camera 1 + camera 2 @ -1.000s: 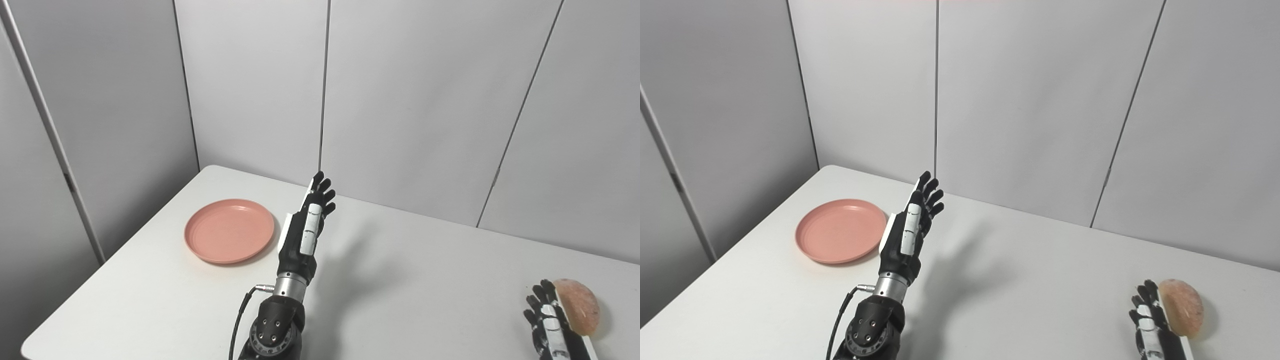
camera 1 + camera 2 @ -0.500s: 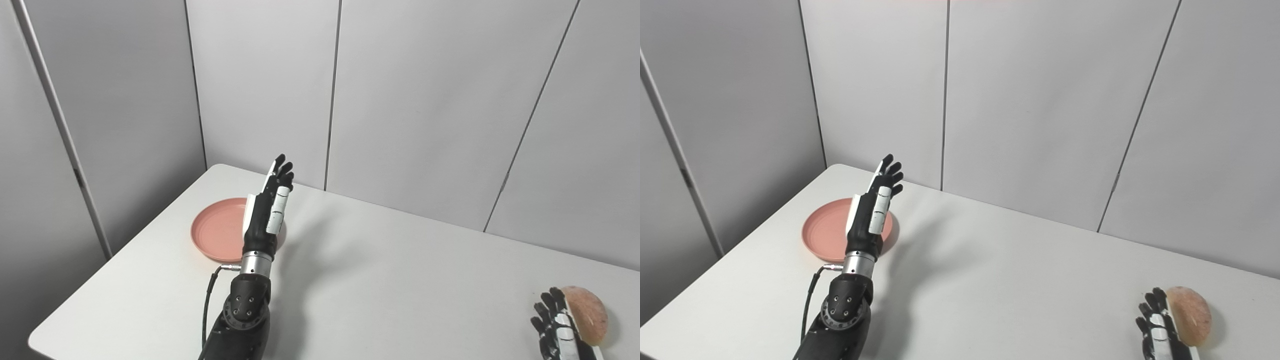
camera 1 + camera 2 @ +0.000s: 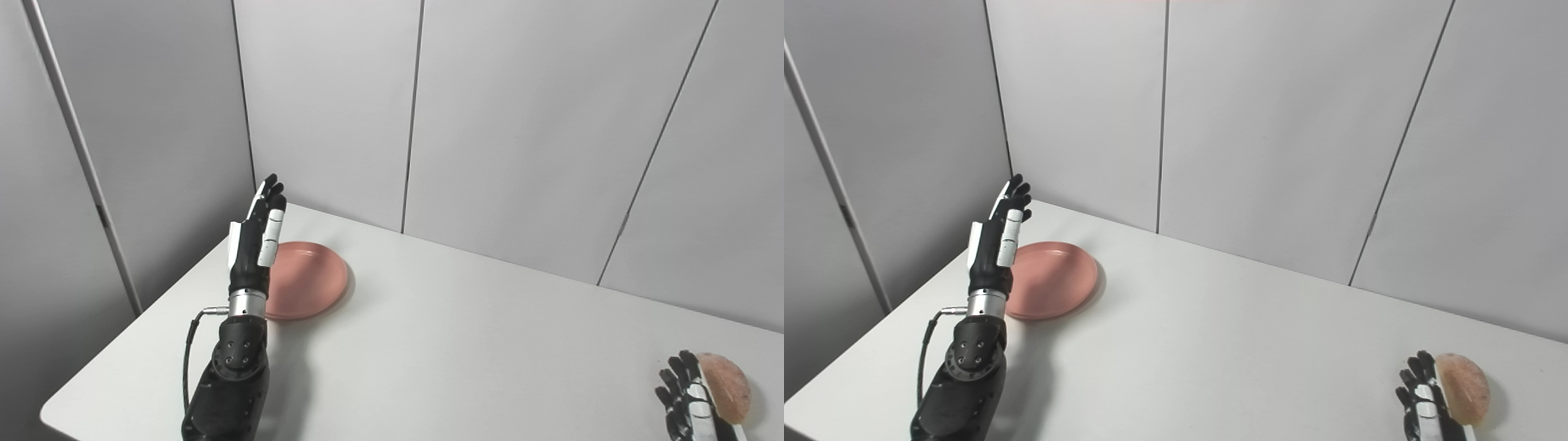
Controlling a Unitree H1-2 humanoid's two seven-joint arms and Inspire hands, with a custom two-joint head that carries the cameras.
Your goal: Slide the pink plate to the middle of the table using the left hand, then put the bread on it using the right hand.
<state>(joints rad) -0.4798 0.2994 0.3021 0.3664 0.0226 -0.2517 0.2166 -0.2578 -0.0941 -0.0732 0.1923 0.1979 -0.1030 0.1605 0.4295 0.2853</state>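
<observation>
The round, shallow pink plate (image 3: pixel 304 279) lies on the white table (image 3: pixel 465 343) near its far left corner, well away from the middle. The black-and-white left hand (image 3: pixel 253 244) is raised above the plate's left side and covers that edge from view; its fingers (image 3: pixel 271 195) are stretched out straight, close together and pointing up and away, holding nothing. Whether the hand touches the plate cannot be told. Its dark forearm (image 3: pixel 229 380) rises from the bottom edge with a thin cable looping beside the wrist. At the near right corner of the table, the rounded brownish piece of bread (image 3: pixel 1464 387) rests on the surface. The right hand (image 3: pixel 1424 401) stands just beside the bread's left side, fingers extended upward and slightly apart, not wrapped round it; contact there cannot be judged
</observation>
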